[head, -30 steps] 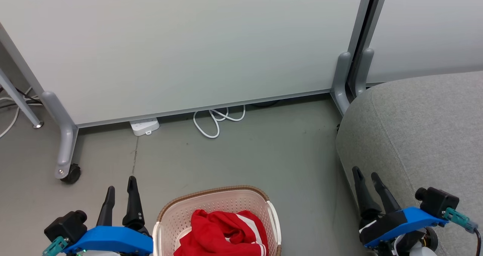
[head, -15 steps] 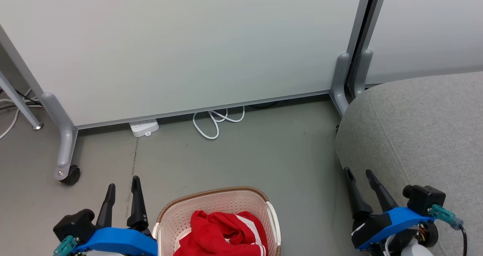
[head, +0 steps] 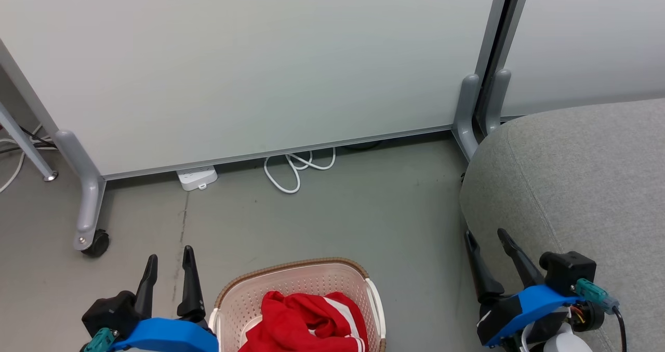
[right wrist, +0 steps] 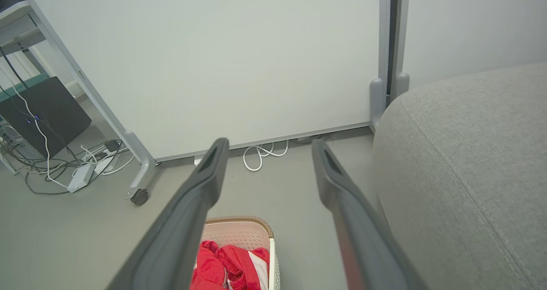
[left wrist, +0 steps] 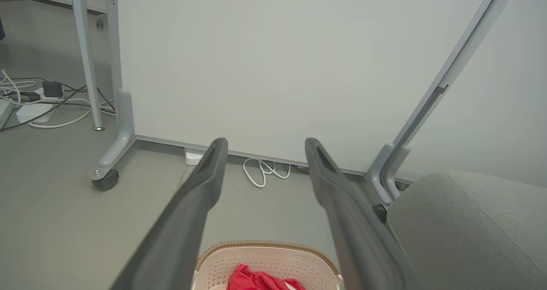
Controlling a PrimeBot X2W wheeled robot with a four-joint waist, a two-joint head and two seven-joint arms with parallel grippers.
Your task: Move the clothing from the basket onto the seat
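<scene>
Head view gives us the basket (head: 291, 268) at the lower middle, standing on the grey floor (head: 337, 222), and we take it as our landmark. Inside it lies the clothing (head: 306, 321), bunched up, bright red with white stripes, filling the near part of the basket. Just left of the basket we see the left tool (head: 170, 254), its two dark fingers spread wide with bare floor between them. Right of the basket, across a strip of floor, sits the seat (head: 571, 175), and the right tool (head: 486, 233) hangs at the seat's rounded edge, jaws equally wide and gripping nothing. Beyond the basket stands a white partition panel (head: 260, 71) on grey legs, with a power strip (head: 197, 177) and a looped white cable (head: 296, 170) at its foot.
</scene>
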